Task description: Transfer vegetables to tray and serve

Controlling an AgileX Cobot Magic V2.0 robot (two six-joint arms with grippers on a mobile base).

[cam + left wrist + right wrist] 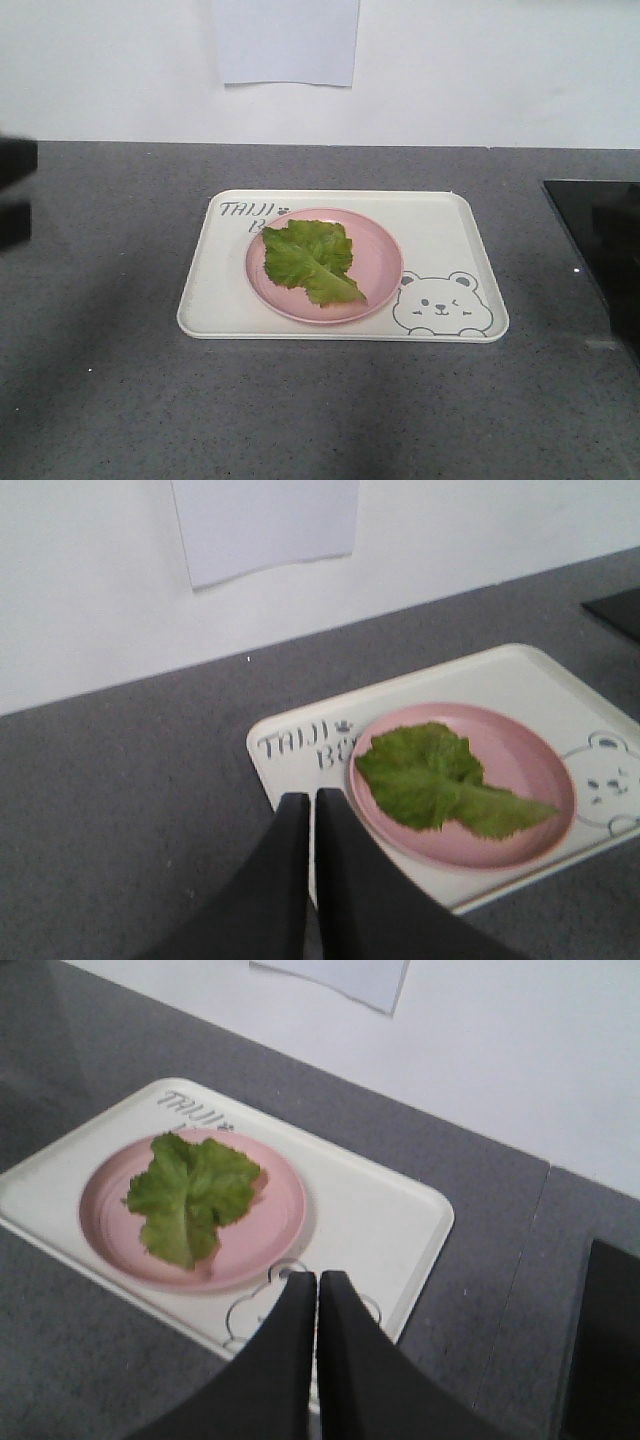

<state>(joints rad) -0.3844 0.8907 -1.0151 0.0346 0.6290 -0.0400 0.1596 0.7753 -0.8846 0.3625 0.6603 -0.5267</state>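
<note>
A single lettuce leaf (308,260) lies flat on a round pink plate (385,262), and the plate sits on the cream tray (440,235), left of the tray's middle, on the grey tabletop (110,380). In the front view the leaf's pale midrib runs from upper left to lower right.

The left pincer (309,805) is clenched and empty, its tips over the tray's near corner just beside the plate rim; the leaf lies to its right and slightly up in that wrist frame.

The right pincer (316,1282) is also clenched and empty, hanging over the bear drawing (443,303), with the leaf up and to the left in its frame.

The left arm looks the nearer one for a pick, but it would have to open first.
</note>
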